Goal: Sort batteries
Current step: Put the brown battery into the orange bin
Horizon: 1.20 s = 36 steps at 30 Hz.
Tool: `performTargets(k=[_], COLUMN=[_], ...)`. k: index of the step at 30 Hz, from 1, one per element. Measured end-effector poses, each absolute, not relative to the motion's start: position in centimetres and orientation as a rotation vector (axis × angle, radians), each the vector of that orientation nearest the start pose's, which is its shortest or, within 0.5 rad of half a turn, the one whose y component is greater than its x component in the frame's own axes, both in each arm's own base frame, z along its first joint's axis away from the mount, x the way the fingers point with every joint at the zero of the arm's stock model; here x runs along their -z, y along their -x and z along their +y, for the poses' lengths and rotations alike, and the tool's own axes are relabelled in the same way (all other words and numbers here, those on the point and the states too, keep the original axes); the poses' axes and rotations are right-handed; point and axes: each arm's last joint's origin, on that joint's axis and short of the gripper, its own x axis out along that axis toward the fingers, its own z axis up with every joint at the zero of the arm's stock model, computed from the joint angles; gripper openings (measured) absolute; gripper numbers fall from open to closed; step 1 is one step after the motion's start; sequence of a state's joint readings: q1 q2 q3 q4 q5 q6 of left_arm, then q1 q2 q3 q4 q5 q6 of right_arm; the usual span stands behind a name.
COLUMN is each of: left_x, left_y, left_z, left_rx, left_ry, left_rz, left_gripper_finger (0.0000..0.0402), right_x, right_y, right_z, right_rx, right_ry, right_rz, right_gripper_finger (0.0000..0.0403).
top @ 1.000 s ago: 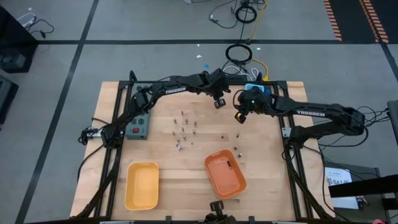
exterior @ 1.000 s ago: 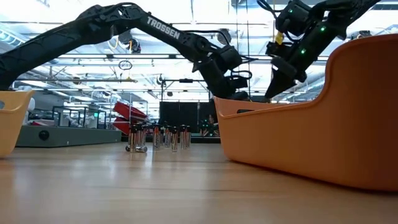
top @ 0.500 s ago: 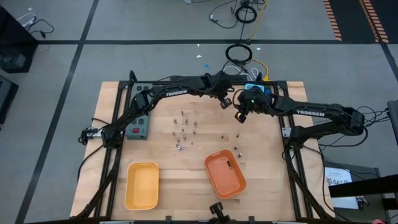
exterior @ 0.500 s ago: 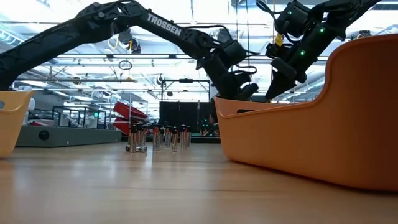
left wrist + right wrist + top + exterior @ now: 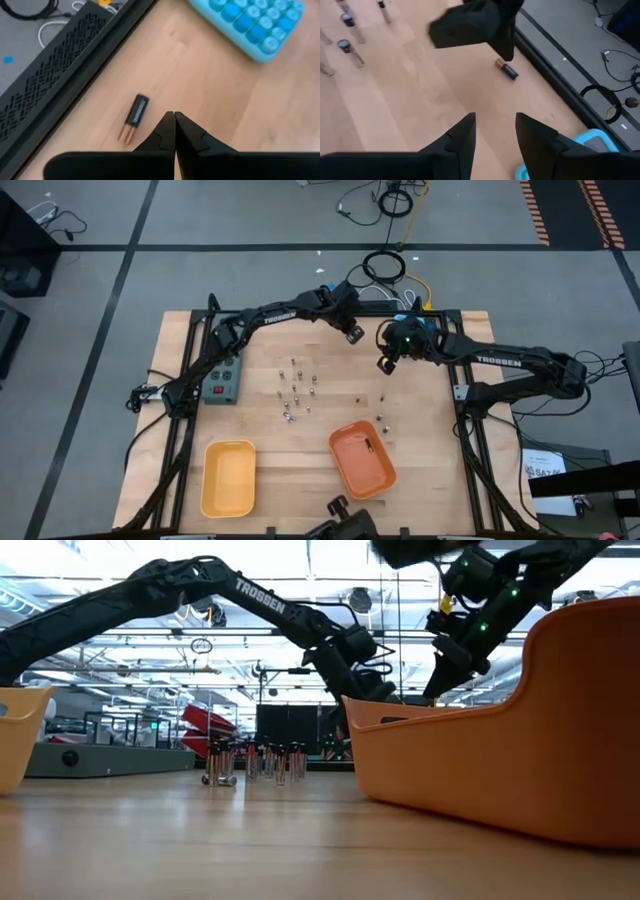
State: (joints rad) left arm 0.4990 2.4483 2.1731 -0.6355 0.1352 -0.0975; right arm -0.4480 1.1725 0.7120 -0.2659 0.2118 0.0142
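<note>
Orange tray (image 5: 362, 460): near edge of the tabletop (image 5: 440, 430), one cell inside.
Yellow tray (image 5: 228, 477): near edge, to its left.
Standing batteries (image 5: 296, 391): clustered mid-tabletop, upright, apart from both grippers.
Right gripper (image 5: 494, 131): fingers spread, holding nothing, by the blue calculator (image 5: 255, 22).
Left gripper (image 5: 174, 131): pressed together on nothing, at the far edge.
Lone battery (image 5: 135, 117): lies flat just beside the left gripper, long axis roughly along the far rail (image 5: 55, 85); left arm is nearer.
Obstruction: none seen between gripper and battery.

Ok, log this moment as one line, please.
left gripper: shut, empty, beside lying battery near table's far edge | right gripper: open, empty, hovering near calculator | orange tray: holds one cell
</note>
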Motion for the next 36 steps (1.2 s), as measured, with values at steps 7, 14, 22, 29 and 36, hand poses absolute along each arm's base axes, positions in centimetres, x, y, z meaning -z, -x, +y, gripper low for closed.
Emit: performTargets(k=[7,14,22,29,36], left_x=[-21.1,-28.0,-27.3,-27.3,-26.3], left_y=[-47.6,-47.2,-47.1,-42.2,-37.2], left_z=[23.4,21.3,17.0,12.9,9.1], left_rx=[-0.400,-0.403,-0.361,-0.352,-0.385], left_ry=[0.164,0.013,-0.091,-0.076,-0.102], left_rz=[0.852,0.656,0.517,0.414,0.325], left_gripper_finger=[0.0007,0.0008,0.0004,0.0003,0.0003], right_x=[-20.4,-20.8,-20.5,-20.6,-23.0], right_y=[-19.3,-19.3,-20.0,-20.9,-22.4], right_z=[-13.1,-15.5,-20.5,-23.4,-26.3], right_rx=[0.581,0.528,0.571,0.457,0.393], right_ry=[-0.203,-0.133,-0.097,-0.016,0.047], right_rz=[0.671,0.661,0.726,0.878,0.979], right_gripper_finger=[0.0130,0.0130,0.0127,0.0093,0.0082])
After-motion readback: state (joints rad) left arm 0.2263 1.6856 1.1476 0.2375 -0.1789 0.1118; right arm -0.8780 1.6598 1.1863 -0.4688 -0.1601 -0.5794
